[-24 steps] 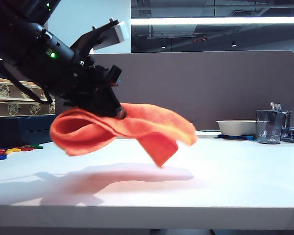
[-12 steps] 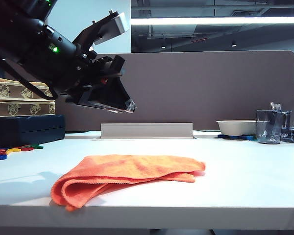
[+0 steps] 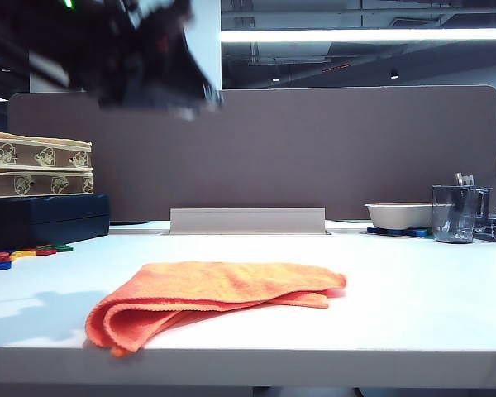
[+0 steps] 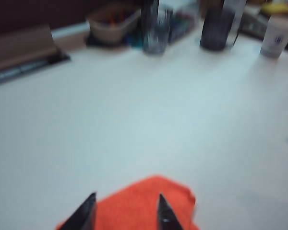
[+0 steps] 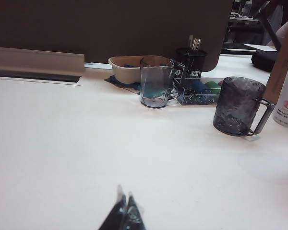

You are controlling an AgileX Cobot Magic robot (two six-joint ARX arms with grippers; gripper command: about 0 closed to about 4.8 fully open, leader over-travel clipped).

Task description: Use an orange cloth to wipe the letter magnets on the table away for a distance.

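The orange cloth (image 3: 211, 298) lies loosely folded on the table (image 3: 413, 306), near the front edge and roughly in the middle of the exterior view, with its doubled fold bulging toward the left front. Nothing holds it.

The left gripper (image 4: 126, 211) hangs high above the cloth. In its wrist view the two dark fingertips stand apart with nothing between them, and the cloth shows below and between them. In the exterior view this arm is only a dark blur at the upper left (image 3: 140, 58). The right gripper (image 5: 124, 215) sits well above bare table on the right side, fingertips pressed together and holding nothing.

The letter magnets (image 3: 21, 255) lie in a small coloured cluster at the far left of the table, well apart from the cloth.

Risks noted:
- The cloth is floppy and layered. A pinch that takes only the top layer would likely let the rest trail or unfold, giving a weak wiping face.
- The cloth lies close to the front edge. A drag started toward that side could pull it off the table.
- The magnets are small and flat. A cloth held too high would pass over them; one pressed unevenly could scatter them instead of moving them together.
- The glass cup (image 5: 156, 88), the dark mug (image 5: 237, 106) and the bowl (image 5: 129, 67) stand along the right rear. A wide sweep in that direction could strike them.
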